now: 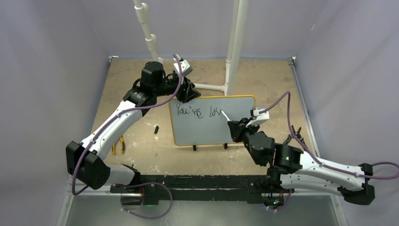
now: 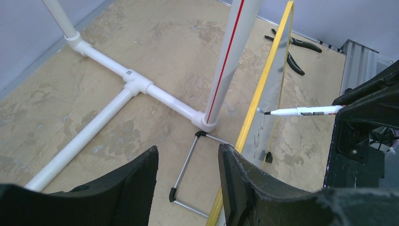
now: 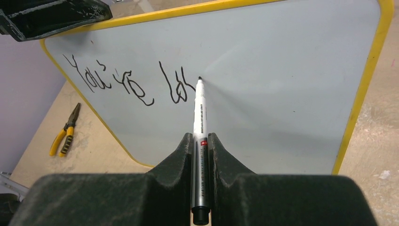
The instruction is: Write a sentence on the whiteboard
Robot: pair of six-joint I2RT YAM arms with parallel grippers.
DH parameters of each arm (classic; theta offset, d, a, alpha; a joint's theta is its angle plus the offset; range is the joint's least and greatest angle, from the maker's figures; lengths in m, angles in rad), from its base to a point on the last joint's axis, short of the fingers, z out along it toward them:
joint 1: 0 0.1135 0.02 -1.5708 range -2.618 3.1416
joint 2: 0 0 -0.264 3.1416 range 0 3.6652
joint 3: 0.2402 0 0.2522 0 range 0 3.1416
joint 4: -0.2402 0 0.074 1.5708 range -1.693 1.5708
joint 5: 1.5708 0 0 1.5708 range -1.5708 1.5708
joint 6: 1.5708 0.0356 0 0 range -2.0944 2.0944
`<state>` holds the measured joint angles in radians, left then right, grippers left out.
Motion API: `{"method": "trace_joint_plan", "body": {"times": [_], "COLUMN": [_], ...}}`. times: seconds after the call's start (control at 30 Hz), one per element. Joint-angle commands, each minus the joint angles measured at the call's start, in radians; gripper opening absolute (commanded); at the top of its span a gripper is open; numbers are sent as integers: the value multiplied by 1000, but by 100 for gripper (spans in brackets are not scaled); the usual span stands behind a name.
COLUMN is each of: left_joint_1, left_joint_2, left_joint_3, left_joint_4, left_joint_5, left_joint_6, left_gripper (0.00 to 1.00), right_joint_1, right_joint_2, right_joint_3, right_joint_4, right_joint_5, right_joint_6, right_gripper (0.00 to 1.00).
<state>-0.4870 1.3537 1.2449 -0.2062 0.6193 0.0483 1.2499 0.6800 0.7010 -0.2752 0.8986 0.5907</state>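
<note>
One whiteboard [image 1: 207, 129], pale grey in a rounded yellow frame, is standing on two black feet mid-table [image 1: 141, 155]. Two arms are bending toward it. The left gripper [image 2: 188, 153] is straddling its top left corner, jaws apart. The right gripper [image 3: 201, 136] is clamping one slim white marker [image 3: 199, 113], its tip touching the board beside the sentence [image 3: 127, 84], thin black script beginning "You're".

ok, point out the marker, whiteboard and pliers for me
marker [image 3: 200, 113], right wrist view, white barrel
whiteboard [image 1: 202, 132], top external view, bare writing surface
pliers [image 3: 70, 125], right wrist view, at the pivot
</note>
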Motion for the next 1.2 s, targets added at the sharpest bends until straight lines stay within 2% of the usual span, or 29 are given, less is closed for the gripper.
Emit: {"method": "trace_joint_plan", "body": {"times": [0.0,0.23,0.53,1.17], "left_joint_1": [-5,-5,-5,-5], "left_joint_2": [-18,-18,-18,-18], "left_joint_3": [-16,-19,-20,-21], "left_joint_4": [10,11,14,14], "left_joint_5": [8,1,-1,-4], "left_joint_6": [26,25,25,22], "left_gripper": [49,49,49,49], "right_joint_1": [-3,-3,-3,-3], "right_joint_2": [-27,-118,-97,-30], "right_joint_3": [27,-19,2,31], "right_joint_4": [51,73,-66,-172], "right_joint_5": [8,-84,-65,24], "right_joint_6": [-39,-50,55,156], "right_gripper": [0,0,0,0]}}
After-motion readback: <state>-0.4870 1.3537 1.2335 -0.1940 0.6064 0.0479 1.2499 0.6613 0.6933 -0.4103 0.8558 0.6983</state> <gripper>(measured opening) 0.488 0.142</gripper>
